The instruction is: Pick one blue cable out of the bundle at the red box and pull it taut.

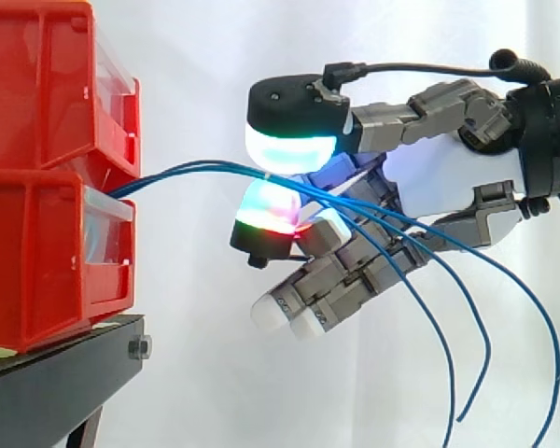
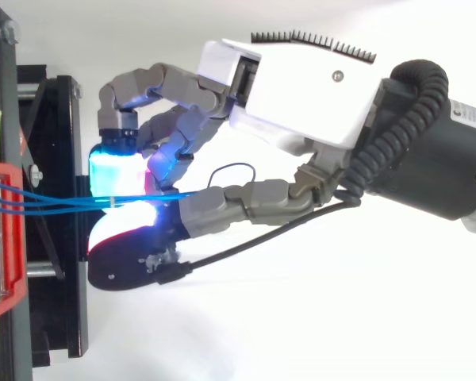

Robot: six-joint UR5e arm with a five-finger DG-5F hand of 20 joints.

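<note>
Just off red box (image 1: 37,271), robot hand (image 1: 448,177) around blue cable (image 1: 182,171)

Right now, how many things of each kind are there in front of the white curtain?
Red bins: 2, stacked
Blue cables: 3, coming out between the bins
Black stand: 1
Hand: 1, its glowing pads pinched on the cables
Total: 7
</note>
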